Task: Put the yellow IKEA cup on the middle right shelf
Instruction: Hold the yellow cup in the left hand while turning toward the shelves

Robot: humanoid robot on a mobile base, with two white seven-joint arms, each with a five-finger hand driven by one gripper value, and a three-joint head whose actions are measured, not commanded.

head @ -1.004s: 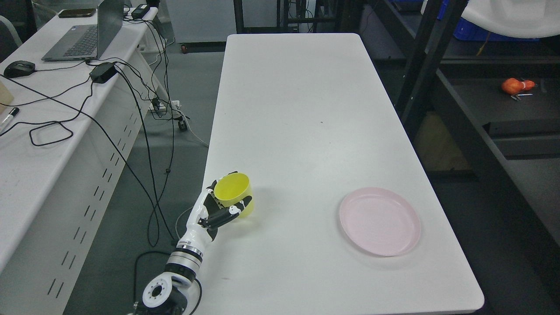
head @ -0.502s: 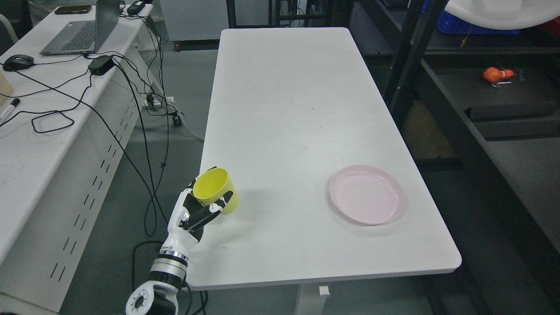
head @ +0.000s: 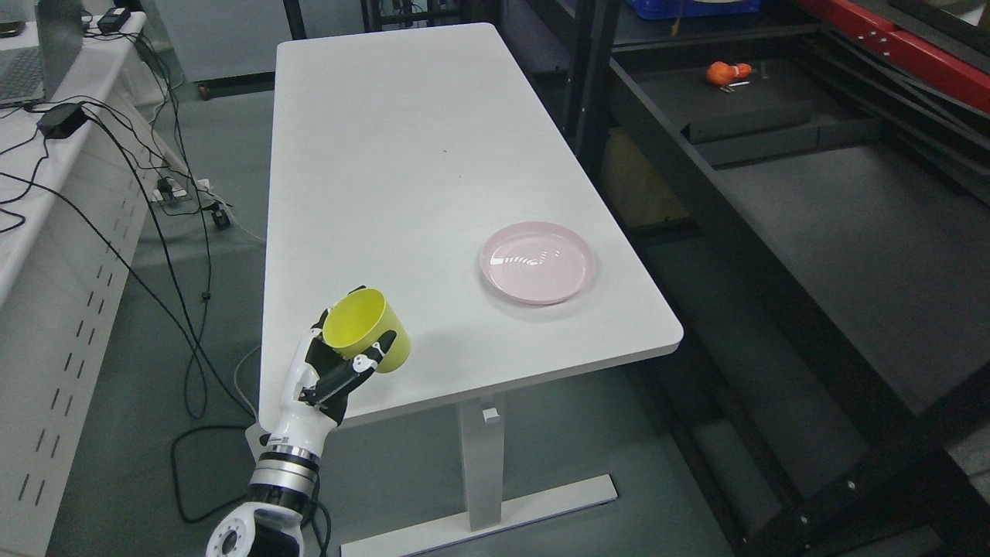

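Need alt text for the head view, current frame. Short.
The robot's left hand grips a yellow cup, tilted, over the near left corner of a white table. A pink plate sits empty near the table's right edge, and black shelving stands to the right.

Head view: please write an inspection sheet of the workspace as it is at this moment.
Surface: white table, bare apart from one plate.
Job's things: yellow cup held tilted at the table's near left corner; dark shelf to the right, cup not on it.
Clutter: pink plate on the table; orange object on the far shelf.
Grippers: left hand grasps the cup; right hand nothing seen.
Cables: black cables hang from the side desk to the floor.
Surroundings: grey floor; no person seen.
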